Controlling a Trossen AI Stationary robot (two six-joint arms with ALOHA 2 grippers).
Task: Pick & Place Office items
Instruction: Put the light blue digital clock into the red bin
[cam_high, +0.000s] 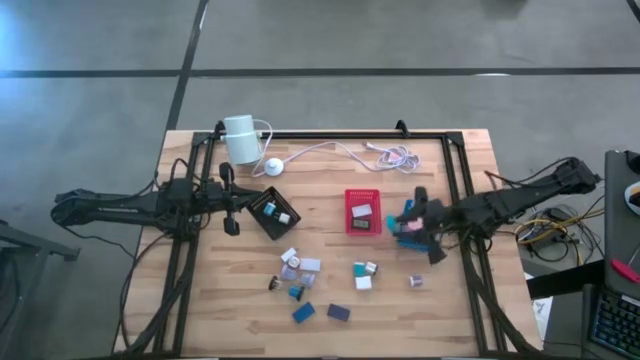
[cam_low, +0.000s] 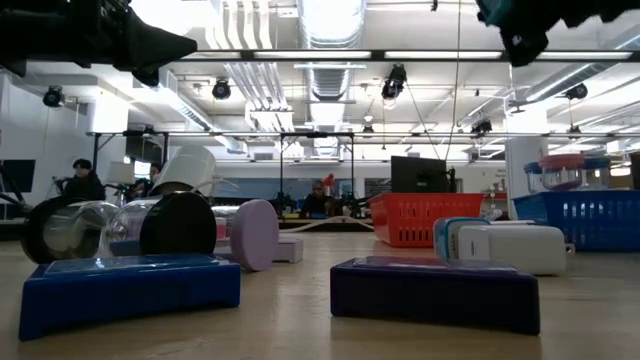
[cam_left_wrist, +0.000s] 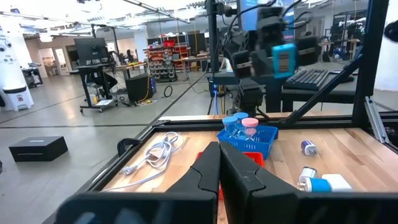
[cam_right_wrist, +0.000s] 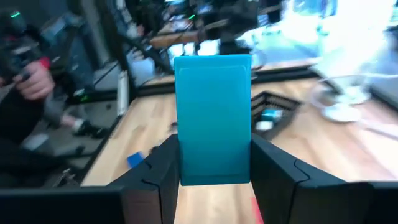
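My right gripper (cam_high: 410, 222) is shut on a teal block (cam_right_wrist: 214, 118), which it holds in the air over the blue tray (cam_left_wrist: 249, 134) at the table's right. In the left wrist view the block (cam_left_wrist: 284, 59) shows well above that tray. More office items lie loose on the near half of the table: a white and purple cluster (cam_high: 298, 265), a teal and white pair (cam_high: 364, 274) and two blue blocks (cam_high: 320, 313). My left gripper (cam_high: 232, 205) is shut and empty, beside the black tray (cam_high: 272, 212). My right gripper pinches the teal block between its two fingers (cam_right_wrist: 273, 168), on the block's two long sides at one end (cam_right_wrist: 186, 163). The fingers come nearly level from the table's right side. The block's free end reaches out past the fingertips, and the block is lifted clear of the table and the trays.
A red tray (cam_high: 364, 210) sits at mid-table, left of the blue one. A white cylinder (cam_high: 240, 138) with its cable (cam_high: 340, 150) lies at the far edge. Black frame rails (cam_high: 455, 170) run along the table's sides and back. A person's hand (cam_right_wrist: 34, 78) shows beyond the table.
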